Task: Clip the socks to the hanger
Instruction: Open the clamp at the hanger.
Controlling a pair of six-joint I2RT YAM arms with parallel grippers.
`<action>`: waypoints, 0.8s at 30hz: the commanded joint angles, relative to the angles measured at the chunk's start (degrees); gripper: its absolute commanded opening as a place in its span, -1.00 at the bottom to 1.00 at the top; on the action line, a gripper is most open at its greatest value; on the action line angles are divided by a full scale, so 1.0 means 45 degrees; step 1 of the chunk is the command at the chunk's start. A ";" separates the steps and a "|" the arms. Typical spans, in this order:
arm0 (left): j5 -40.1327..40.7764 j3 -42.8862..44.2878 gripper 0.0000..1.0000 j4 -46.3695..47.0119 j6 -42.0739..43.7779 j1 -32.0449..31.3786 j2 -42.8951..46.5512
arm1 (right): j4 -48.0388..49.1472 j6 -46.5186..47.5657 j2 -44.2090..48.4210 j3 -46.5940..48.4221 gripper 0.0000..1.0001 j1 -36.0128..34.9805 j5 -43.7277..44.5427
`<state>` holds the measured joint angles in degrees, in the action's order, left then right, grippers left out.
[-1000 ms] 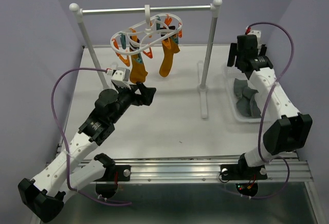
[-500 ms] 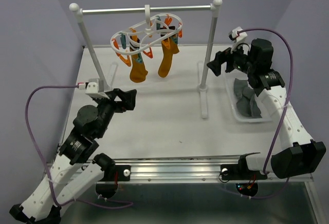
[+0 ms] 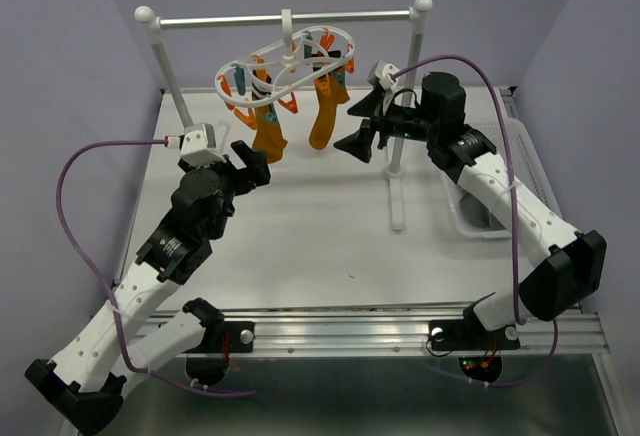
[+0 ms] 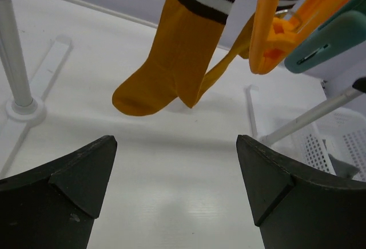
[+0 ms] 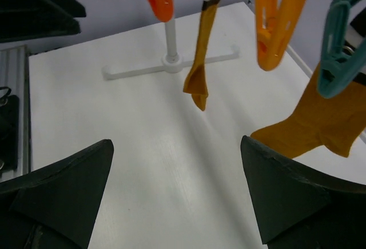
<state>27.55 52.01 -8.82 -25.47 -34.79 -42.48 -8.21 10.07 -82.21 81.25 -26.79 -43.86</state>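
The white oval hanger (image 3: 290, 61) hangs from the rail, its orange and teal clips dangling. Two mustard socks are clipped to it, both with striped cuffs. My left gripper (image 3: 252, 164) (image 4: 176, 160) is open and empty, just below and left of the left sock. On the hanger's right side, my right gripper (image 3: 358, 128) (image 5: 177, 146) is open and empty beside the right sock. A dark grey sock (image 4: 343, 166) lies in the basket (image 3: 462, 218).
The white-posted rail stand (image 3: 405, 96) has its right post just behind my right gripper, and its foot (image 3: 397, 206) runs toward the front. My right arm covers most of the clear basket. Orange clips (image 5: 280, 20) and a teal clip (image 5: 337, 60) hang close above the right gripper.
My right arm swung left from over the basket to the hanger's right side. My left gripper dipped back, then rose again toward the left sock. Both stayed open.
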 commanded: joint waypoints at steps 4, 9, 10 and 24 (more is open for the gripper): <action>-0.1708 -0.0659 0.49 0.3306 0.1774 -0.0024 0.0747 | 0.2896 -0.1238 -0.0792 0.0265 0.71 -0.0531 0.1795; -0.1103 -0.0464 0.66 0.3581 0.2028 -0.0024 0.0573 | 0.4749 -0.1260 -0.1163 -0.0164 0.54 -0.1137 0.3005; -0.1064 -0.0251 0.66 0.3600 0.2144 -0.0024 0.0495 | 0.5198 -0.1337 -0.1202 -0.0340 0.51 -0.1311 0.3104; 0.1879 0.2639 0.98 0.3407 0.1757 0.0170 -0.2355 | 0.3006 0.1548 -0.1321 0.0615 0.93 -0.1587 0.6231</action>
<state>27.51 57.23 3.86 -17.17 -34.76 -50.83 13.13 9.06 -89.27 80.01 -33.82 -18.65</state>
